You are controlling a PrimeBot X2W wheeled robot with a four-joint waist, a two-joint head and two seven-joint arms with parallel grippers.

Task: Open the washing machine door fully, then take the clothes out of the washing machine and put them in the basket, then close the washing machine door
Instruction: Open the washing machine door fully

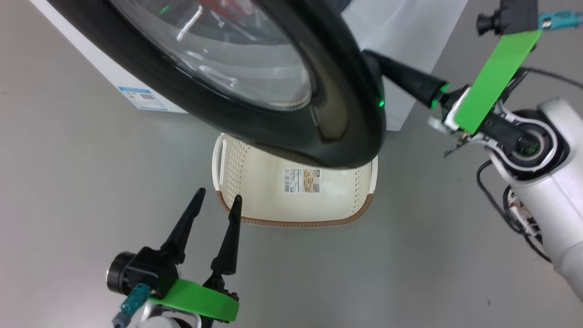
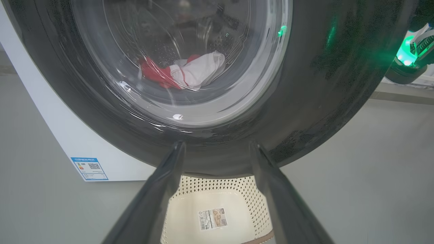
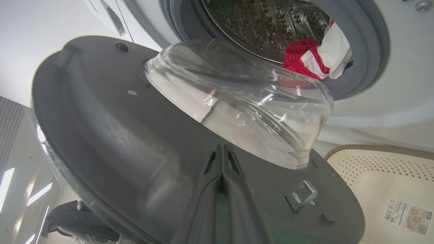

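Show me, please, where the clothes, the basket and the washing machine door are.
clothes [image 3: 300, 52], right wrist view, on the red fabric.
basket [image 1: 296, 223], head view, on its brown near rim.
washing machine door [image 2: 322, 101], left wrist view, on its black rim.
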